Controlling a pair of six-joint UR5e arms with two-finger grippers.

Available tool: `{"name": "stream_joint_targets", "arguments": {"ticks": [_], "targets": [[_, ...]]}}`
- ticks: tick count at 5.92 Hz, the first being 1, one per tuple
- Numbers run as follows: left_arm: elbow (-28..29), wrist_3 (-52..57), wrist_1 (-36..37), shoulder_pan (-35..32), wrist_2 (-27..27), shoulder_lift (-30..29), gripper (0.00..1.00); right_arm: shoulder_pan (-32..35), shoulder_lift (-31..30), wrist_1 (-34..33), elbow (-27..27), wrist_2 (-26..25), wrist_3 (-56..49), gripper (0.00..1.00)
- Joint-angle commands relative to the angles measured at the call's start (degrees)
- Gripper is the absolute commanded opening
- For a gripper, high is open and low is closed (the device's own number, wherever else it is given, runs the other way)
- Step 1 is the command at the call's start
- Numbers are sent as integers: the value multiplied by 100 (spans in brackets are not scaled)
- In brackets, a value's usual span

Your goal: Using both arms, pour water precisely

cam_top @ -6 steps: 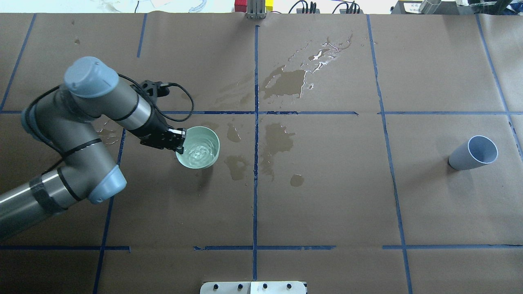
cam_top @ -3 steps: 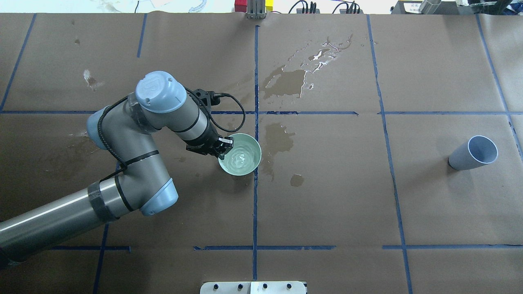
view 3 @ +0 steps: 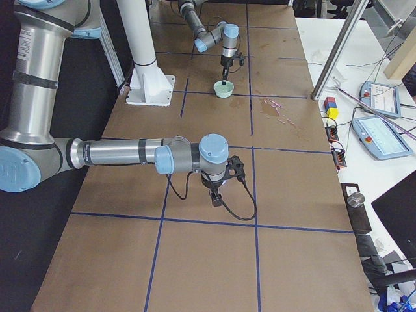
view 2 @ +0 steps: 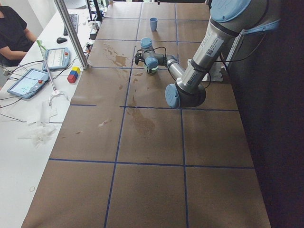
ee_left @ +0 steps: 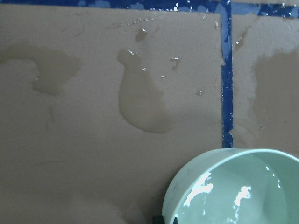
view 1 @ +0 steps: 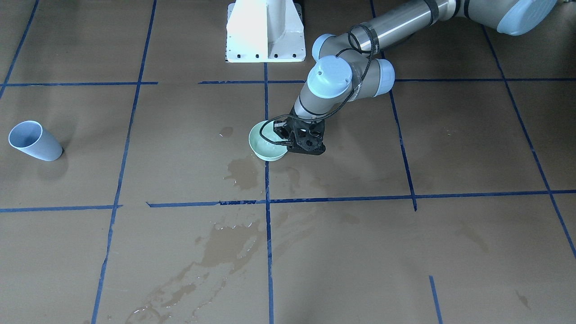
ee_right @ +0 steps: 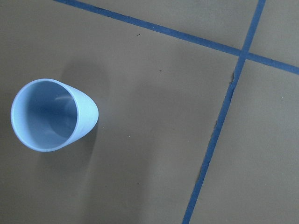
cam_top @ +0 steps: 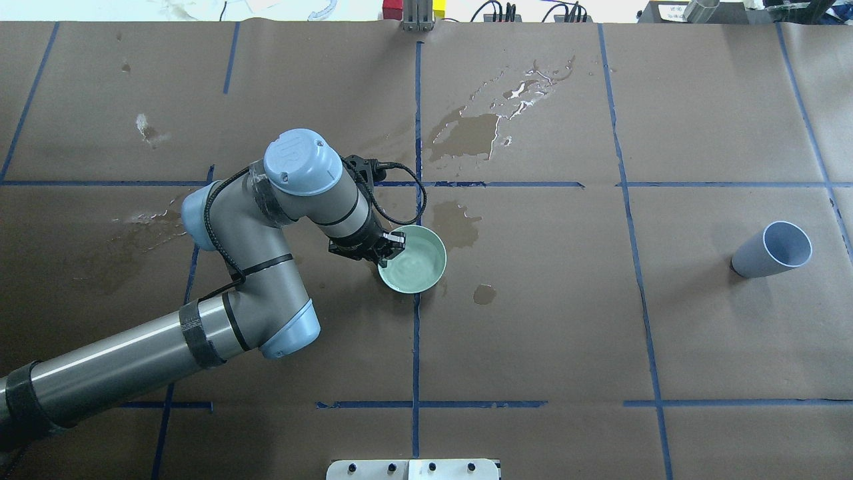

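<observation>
Glossy bowl (cam_top: 434, 249) and water (cam_top: 412, 270), matt paper (cam_top: 533, 320)

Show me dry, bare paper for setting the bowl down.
Dry and bare: between the puddles beside the bowl and the blue cup; also the row nearest the robot. Wet beyond the bowl. Crowded around the left arm.

Left end effector (cam_top: 393, 244) has moved the green bowl (cam_top: 416, 268) rightward.

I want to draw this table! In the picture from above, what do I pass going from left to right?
Left arm → green bowl → small wet spot → blue cup.
</observation>
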Motion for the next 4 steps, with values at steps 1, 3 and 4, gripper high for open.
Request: {"name": "stream_joint_targets", "arguments": {"ticks": [1, 3, 4], "targets": [[40, -1, -17, 23, 71, -59, 9, -9, 1, 4, -4, 5, 0, 100], [49, 17, -18, 23, 80, -85, 42, -17, 1, -5, -4, 5, 0, 100], [40, 17, -26, 23, 81, -85, 69, -18, 1, -5, -4, 5, 0, 100]]}}
